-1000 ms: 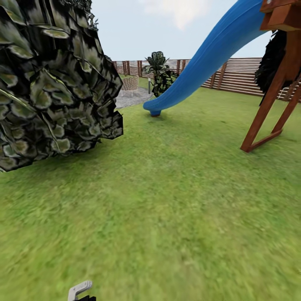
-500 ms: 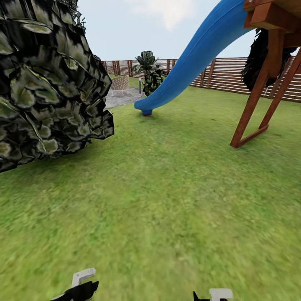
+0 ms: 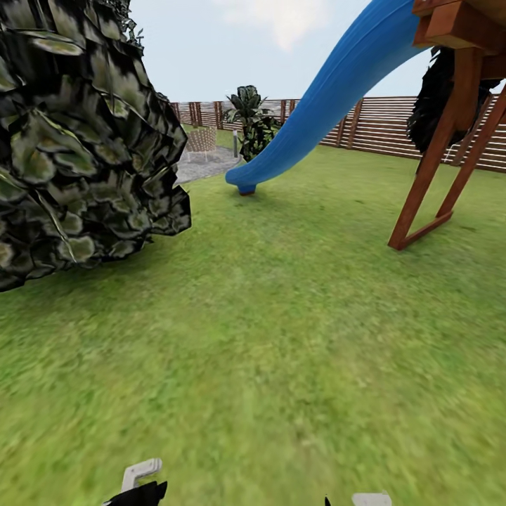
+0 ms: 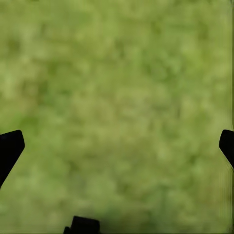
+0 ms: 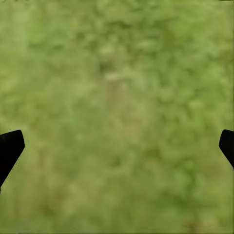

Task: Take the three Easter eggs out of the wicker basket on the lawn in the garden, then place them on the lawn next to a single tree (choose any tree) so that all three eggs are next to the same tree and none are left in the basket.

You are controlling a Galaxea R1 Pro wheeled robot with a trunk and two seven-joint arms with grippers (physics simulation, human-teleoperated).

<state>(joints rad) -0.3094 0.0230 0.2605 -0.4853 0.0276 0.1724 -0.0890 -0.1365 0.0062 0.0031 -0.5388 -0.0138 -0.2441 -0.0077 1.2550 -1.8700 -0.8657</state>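
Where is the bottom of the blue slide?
In the head view, the blue slide ends on the lawn up ahead, just right of the gravel patio and a leafy plant.

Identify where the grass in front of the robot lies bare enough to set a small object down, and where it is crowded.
The lawn lies bare across the near and middle ground, bordered by the dark leafy bush on the left, the blue slide ahead and the wooden play frame on the right. Both wrist views show bare grass between open fingers. It is crowded beside the bush and around the frame's legs.

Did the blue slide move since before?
No. The blue slide sits the same against the fence; both shifted together a second ago, so the camera turned.
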